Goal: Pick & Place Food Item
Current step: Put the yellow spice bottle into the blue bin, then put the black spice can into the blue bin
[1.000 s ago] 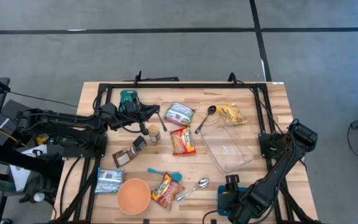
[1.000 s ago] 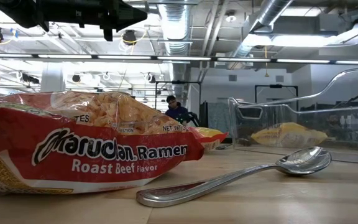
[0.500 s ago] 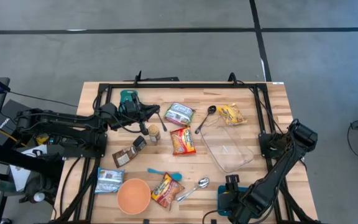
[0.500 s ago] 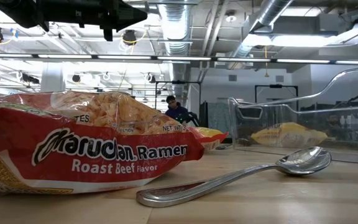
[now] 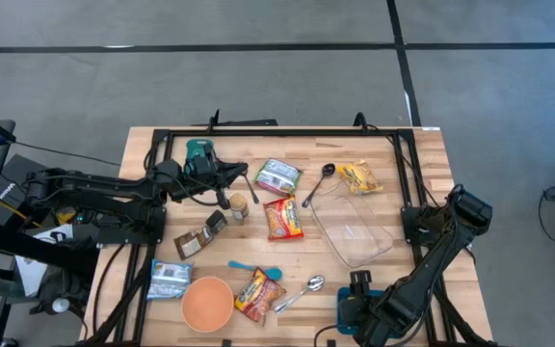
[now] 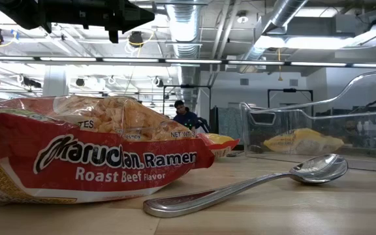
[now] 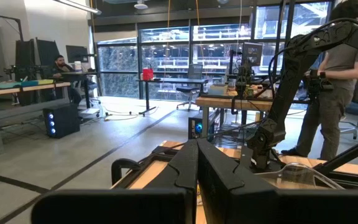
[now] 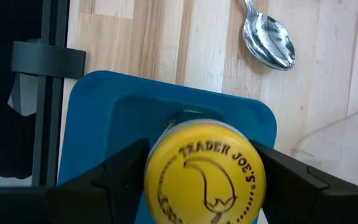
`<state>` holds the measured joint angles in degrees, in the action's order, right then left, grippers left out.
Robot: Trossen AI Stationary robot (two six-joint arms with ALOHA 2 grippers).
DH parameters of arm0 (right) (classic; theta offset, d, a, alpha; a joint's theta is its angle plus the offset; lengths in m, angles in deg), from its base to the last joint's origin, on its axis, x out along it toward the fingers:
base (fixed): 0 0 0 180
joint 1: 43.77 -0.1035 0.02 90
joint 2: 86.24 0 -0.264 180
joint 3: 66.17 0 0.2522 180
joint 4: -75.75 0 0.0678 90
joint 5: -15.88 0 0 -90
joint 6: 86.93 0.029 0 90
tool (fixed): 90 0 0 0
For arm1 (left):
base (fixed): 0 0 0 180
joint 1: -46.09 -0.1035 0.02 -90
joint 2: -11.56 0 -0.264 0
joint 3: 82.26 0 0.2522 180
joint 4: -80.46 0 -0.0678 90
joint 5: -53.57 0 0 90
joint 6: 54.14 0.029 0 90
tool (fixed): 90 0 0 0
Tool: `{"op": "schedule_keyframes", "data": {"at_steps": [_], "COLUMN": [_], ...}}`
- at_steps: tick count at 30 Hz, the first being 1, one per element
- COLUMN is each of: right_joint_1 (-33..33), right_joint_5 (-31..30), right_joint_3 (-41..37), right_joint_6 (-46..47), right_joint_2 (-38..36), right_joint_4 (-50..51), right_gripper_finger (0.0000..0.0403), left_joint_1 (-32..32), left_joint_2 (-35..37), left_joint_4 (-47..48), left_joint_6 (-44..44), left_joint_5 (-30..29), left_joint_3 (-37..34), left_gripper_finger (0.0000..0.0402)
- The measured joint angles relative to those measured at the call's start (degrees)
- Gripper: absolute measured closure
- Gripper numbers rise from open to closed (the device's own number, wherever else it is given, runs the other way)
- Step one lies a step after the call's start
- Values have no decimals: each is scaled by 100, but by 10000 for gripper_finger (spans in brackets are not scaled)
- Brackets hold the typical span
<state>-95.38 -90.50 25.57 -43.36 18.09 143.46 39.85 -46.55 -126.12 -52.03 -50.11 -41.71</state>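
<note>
High view, held against a second back: no shift found. Left gripper [image 5: 247, 185], right gripper [image 5: 356, 285], ramen packet [image 5: 258, 295] and spoon [image 5: 302, 289] all plot on the same spots.

Low view: packet and spoon lie alike from frame to frame. The person [image 6: 185, 116] in the room behind shows the same pose (small and far off, so a slight move could escape notice).

Wrist views: no earlier picture to hold them against, so no change can be read there.
</note>
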Motion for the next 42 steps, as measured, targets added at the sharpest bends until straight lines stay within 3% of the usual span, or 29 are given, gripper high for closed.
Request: {"op": "schedule_keyframes", "data": {"at_steps": [20, 35, 42], "right_joint_1": [-4, -11, -13], "right_joint_5": [2, -13, -152], "right_joint_3": [2, 2, 2], "right_joint_6": [8, 140, 194], "right_joint_2": [0, 0, 0], "right_joint_4": [138, 176, 289], "right_gripper_finger": [143, 35, 5], "left_joint_1": [2, 2, 1], "left_joint_2": [-1, 0, 0], "left_joint_4": [0, 0, 0], "left_joint_6": [0, 0, 0], "left_joint_5": [-2, 0, 0], "left_joint_3": [0, 0, 0], "left_gripper_finger": [402, 402, 402]}}
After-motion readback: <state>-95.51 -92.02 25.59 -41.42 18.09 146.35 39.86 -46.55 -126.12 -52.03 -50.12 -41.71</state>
